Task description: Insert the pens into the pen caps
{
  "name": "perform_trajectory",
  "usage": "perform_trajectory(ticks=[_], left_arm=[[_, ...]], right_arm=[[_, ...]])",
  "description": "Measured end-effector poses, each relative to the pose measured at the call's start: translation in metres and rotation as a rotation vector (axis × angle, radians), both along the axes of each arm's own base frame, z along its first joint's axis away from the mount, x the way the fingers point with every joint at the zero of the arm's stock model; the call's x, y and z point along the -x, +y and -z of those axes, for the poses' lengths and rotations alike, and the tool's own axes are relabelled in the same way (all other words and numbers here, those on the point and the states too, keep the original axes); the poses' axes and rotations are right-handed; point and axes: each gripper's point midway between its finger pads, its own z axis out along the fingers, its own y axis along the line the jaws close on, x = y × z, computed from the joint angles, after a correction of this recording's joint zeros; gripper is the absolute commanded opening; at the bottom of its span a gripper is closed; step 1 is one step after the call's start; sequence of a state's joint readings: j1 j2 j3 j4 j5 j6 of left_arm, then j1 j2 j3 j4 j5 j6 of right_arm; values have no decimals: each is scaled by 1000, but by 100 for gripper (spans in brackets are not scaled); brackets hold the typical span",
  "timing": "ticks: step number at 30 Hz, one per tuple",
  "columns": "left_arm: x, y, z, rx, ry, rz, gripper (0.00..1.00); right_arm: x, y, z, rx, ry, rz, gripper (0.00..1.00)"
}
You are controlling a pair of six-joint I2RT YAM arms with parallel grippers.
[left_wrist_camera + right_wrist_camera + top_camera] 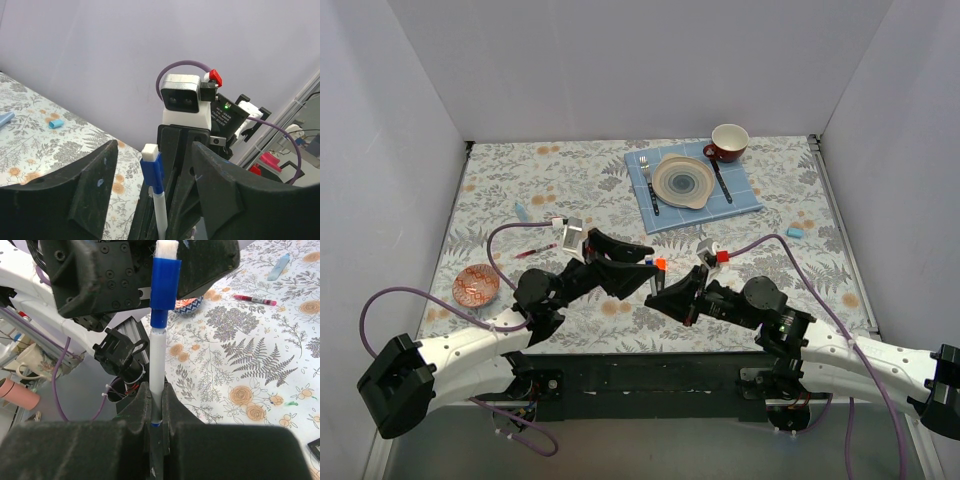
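Pinching slim white pen [157, 360], boxy blue end [165, 282] up: right tool [157, 390] | left tool [152, 155]: matte black, spread around it

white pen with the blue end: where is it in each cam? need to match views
Top external: white pen is a tiny fleck just below mid-frame.
Left wrist: bottom centre, upright, blue end on top.
Right wrist: centre, upright, its lower end pinched in the right hand.
Shared landmark: the floral tablecloth, seen at lower left in left wrist and on the right in right wrist.
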State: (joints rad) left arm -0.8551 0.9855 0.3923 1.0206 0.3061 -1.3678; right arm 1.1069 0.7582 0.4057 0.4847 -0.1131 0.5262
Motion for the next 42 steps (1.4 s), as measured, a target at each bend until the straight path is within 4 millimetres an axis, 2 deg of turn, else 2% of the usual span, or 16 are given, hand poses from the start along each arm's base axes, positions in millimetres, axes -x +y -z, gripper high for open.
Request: perform_trajectory(ticks=[1, 2, 4, 8, 9, 12, 20, 27, 36, 40, 42], left_arm=[[0, 0, 0, 1, 0, -2, 51], [0, 1, -1, 2, 1, -3, 43], [0, 1, 0, 0, 1, -4, 38], [2, 0, -1, 1, 5, 13, 20], [4, -1, 0, -2, 2, 23, 13], [8, -1, 0, -3, 6, 46, 0], [13, 2, 2, 18, 40, 70, 0], [14, 11, -4, 106, 79, 78, 0], [1, 21, 5, 205, 145, 32, 0], [-5, 24, 18, 208, 199, 1, 0], [-10, 23, 30, 198, 238, -23, 0]], right_arm=[[0, 0, 0, 0, 1, -2, 1], [0, 1, 0, -1, 1, -3, 1], [0, 1, 0, -3, 4, -3, 1], [1, 1, -4, -19, 11, -5, 1], [1, 1, -4, -20, 12, -4, 1], [0, 1, -4, -20, 11, -2, 1], [0, -1, -4, 22, -38, 6, 1], [-5, -2, -14, 94, -123, 19, 1], [-19, 6, -8, 220, -164, 27, 1], [-24, 4, -1, 274, -169, 32, 1], [-28, 2, 9, 322, -158, 37, 1]])
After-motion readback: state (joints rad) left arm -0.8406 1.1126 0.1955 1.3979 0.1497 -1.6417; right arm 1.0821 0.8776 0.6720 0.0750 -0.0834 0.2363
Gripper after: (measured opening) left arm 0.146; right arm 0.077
